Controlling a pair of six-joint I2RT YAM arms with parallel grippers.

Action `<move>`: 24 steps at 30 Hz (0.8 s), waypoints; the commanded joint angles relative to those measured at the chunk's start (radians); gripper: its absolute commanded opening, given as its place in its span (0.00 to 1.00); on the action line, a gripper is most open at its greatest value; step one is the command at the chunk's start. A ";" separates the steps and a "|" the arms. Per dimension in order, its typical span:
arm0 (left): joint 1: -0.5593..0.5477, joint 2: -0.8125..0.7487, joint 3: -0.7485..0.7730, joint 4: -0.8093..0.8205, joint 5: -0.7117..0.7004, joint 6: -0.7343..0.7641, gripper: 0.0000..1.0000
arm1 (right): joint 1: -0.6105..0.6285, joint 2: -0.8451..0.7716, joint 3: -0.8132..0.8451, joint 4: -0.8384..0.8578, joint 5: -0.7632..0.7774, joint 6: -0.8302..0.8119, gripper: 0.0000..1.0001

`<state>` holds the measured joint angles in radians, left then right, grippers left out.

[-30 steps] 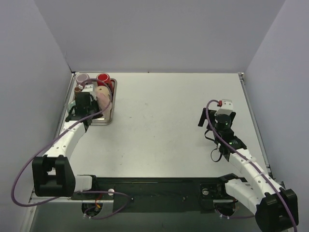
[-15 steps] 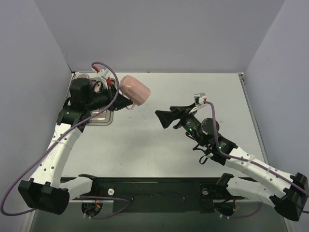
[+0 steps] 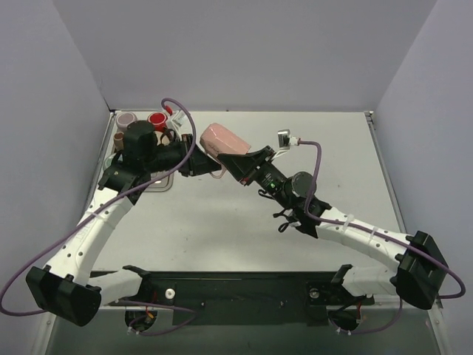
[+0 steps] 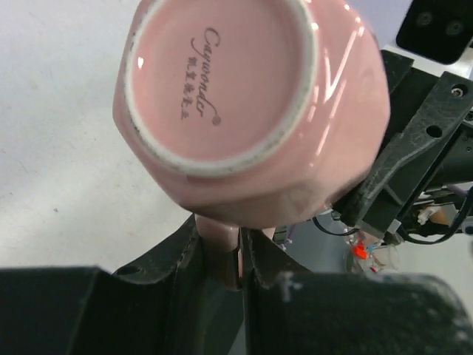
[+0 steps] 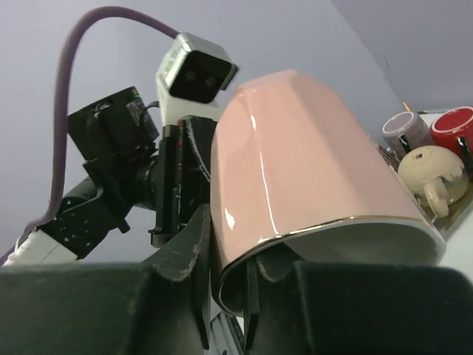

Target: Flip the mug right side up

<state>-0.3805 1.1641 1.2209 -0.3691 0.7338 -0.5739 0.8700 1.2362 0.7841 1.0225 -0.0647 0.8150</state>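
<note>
A pink mug (image 3: 222,138) hangs in the air above the back middle of the table, tilted, gripped from both sides. My left gripper (image 3: 198,163) is shut on its handle (image 4: 219,240); the left wrist view shows the mug's printed base (image 4: 214,81) facing the camera and the left gripper (image 4: 222,255) pinching the handle. My right gripper (image 3: 238,163) comes in from the right. In the right wrist view the right gripper (image 5: 225,270) is shut on the mug (image 5: 310,163) at its gold-edged rim, one finger inside and one outside.
A metal tray (image 3: 159,183) sits at the back left with a red mug (image 3: 157,119) and a mauve mug (image 3: 126,118). The right wrist view also shows a cream mug (image 5: 432,171) there. Grey walls close in the table on three sides.
The left arm lifted the pink mug off the tray and carried it right. The right arm swung left from the right side and its jaws closed on the mug's rim.
</note>
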 commanded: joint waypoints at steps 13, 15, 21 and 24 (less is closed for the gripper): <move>0.423 0.049 0.006 -0.383 -0.385 0.803 0.90 | -0.451 0.026 0.411 -1.459 0.210 -0.573 0.00; 0.530 0.089 -0.009 -0.387 -0.401 0.897 0.90 | -0.570 0.083 0.411 -1.530 0.134 -0.585 0.00; 0.732 0.189 -0.067 -0.318 -0.413 0.977 0.91 | -0.767 0.245 0.398 -1.579 0.034 -0.605 0.00; 0.755 0.213 -0.125 -0.234 -0.502 0.979 0.91 | -0.799 0.361 0.434 -1.607 -0.004 -0.638 0.00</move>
<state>0.3500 1.3651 1.1446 -0.6930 0.3126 0.3199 0.0807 1.5280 1.1606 -0.4965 0.0303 0.2428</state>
